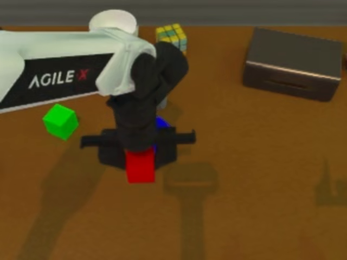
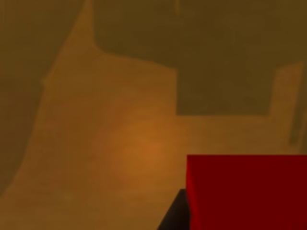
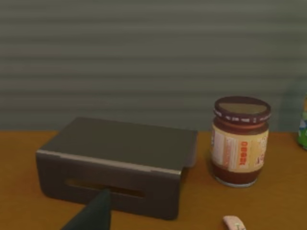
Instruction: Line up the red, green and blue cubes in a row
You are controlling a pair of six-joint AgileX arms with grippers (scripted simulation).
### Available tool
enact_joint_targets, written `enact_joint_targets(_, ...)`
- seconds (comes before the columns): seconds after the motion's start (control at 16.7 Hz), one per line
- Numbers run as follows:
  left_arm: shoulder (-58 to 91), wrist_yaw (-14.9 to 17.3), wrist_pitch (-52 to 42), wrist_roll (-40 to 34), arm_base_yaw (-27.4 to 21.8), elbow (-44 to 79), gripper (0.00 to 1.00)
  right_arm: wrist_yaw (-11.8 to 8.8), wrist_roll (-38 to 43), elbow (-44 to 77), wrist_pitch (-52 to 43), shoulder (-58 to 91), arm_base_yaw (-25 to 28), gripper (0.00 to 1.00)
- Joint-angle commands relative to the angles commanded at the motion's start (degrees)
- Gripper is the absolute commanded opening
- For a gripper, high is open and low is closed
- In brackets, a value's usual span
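Where the top view's lower centre begins, the red cube [image 1: 140, 168], matte and flat-faced, sits at the tip of the left gripper [image 1: 140, 153], partly covered by it; whether the jaws are clamped on it or apart cannot be told. In the left wrist view the same cube [image 2: 247, 191] fills one corner above bare brown wood-grain table [image 2: 120, 143] under hard-edged shadows. Just behind the black gripper body a sliver of the blue cube [image 1: 161, 123] shows, mostly hidden. The green cube [image 1: 60, 121] lies apart toward the table's left, turned slightly askew. Farther back: a multicoloured gridded puzzle cube [image 1: 172, 36], a white round rim [image 1: 113, 22], and a dark grey slotted box [image 1: 293, 63] at the right. The right wrist view shows that box [image 3: 120, 163], a labelled jar [image 3: 241, 141] with a dark lid, and one dark fingertip [image 3: 93, 215].
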Motion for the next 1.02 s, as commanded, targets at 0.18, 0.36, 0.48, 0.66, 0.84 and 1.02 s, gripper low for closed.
enact_joint_targets(0.18, 2.21, 0.05, 6.05, 0.05, -0.11, -3.79, 0.00, 0.00, 0.00, 0.00, 0.00, 0.00, 0.00, 1.00)
enact_joint_targets(0.36, 3.12, -0.01, 8.61, 0.09, -0.23, -5.34, 0.00, 0.00, 0.00, 0.00, 0.00, 0.00, 0.00, 1.00)
enact_joint_targets(0.48, 3.12, -0.01, 8.61, 0.09, -0.23, -5.34, 0.00, 0.00, 0.00, 0.00, 0.00, 0.00, 0.00, 1.00)
enact_joint_targets(0.66, 3.12, -0.01, 8.61, 0.09, -0.23, -5.34, 0.15, 0.00, 0.00, 0.00, 0.00, 0.00, 0.00, 1.00)
enact_joint_targets(0.84, 3.12, -0.01, 8.61, 0.09, -0.23, -5.34, 0.38, 0.00, 0.00, 0.00, 0.00, 0.00, 0.00, 1.00)
enact_joint_targets(1.02, 3.12, -0.01, 8.61, 0.09, -0.23, -5.34, 0.60, 0.00, 0.00, 0.00, 0.00, 0.00, 0.00, 1.00)
